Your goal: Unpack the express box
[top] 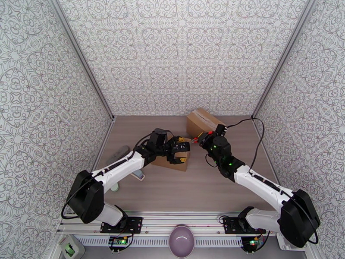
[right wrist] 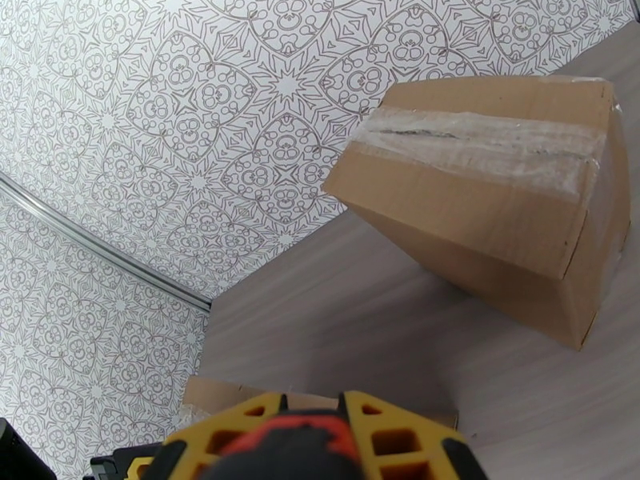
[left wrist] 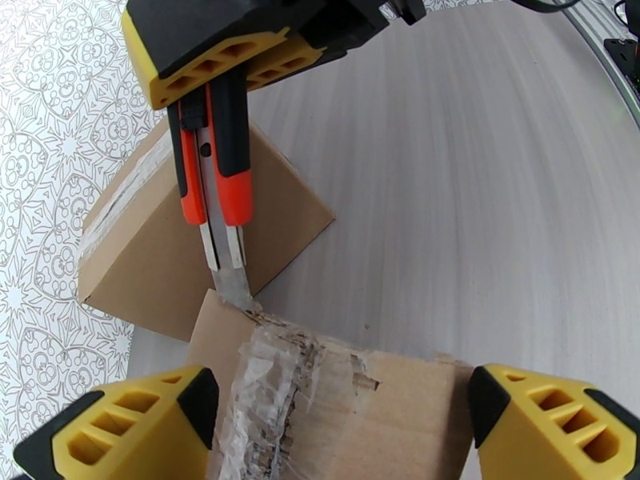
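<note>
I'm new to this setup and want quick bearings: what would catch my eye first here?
The orange utility knife clamped in the right gripper, its blade tip touching the torn, taped edge of the near cardboard box at table centre. The left gripper straddles that box, jaws wide. A second, sealed box stands behind.

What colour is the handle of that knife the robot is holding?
The knife has an orange-red and black handle with a silver blade, clearest in the left wrist view.

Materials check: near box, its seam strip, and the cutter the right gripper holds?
Near box: looks like matte brown corrugated cardboard; the torn edge shows ragged layers.
Seam strip: apparently clear glossy plastic tape, crinkled and whitish.
Cutter: orange-and-black body, probably plastic; the blade looks like bare grey metal.
</note>
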You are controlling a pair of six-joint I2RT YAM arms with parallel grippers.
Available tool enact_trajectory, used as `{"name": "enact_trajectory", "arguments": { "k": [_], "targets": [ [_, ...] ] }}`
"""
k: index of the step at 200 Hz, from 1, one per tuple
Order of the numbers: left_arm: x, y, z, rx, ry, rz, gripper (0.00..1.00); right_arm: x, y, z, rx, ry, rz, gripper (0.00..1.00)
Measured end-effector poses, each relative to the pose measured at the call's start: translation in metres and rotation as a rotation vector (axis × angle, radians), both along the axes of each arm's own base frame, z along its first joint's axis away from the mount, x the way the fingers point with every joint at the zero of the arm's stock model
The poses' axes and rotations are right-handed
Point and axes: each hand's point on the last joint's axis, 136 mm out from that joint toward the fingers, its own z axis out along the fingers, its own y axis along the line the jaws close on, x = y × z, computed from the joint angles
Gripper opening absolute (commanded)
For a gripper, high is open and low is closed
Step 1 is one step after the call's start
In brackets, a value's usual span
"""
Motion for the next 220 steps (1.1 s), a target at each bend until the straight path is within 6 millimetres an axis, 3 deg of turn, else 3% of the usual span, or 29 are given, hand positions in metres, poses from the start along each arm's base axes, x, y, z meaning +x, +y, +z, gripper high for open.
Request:
{"name": "enact_trajectory", "arguments": {
  "k": [74,141,220],
  "targets": [
    [-0.006,0.0,-0.001,0.013,-0.013,-0.036,0.9,-0.003,-0.005,-0.008,0.072,0.025,-0.026,0.0],
    [-0.018,0.01,-0.024,0.077,0.061,-0.026,0.9,-0.003,-0.005,-0.01,0.077,0.029,-0.028,0.0],
    [0.002,0.001,-0.035,0.074,-0.027,0.06,0.89,-0.002,-0.014,-0.02,0.147,0.053,-0.079,0.0]
  ]
}}
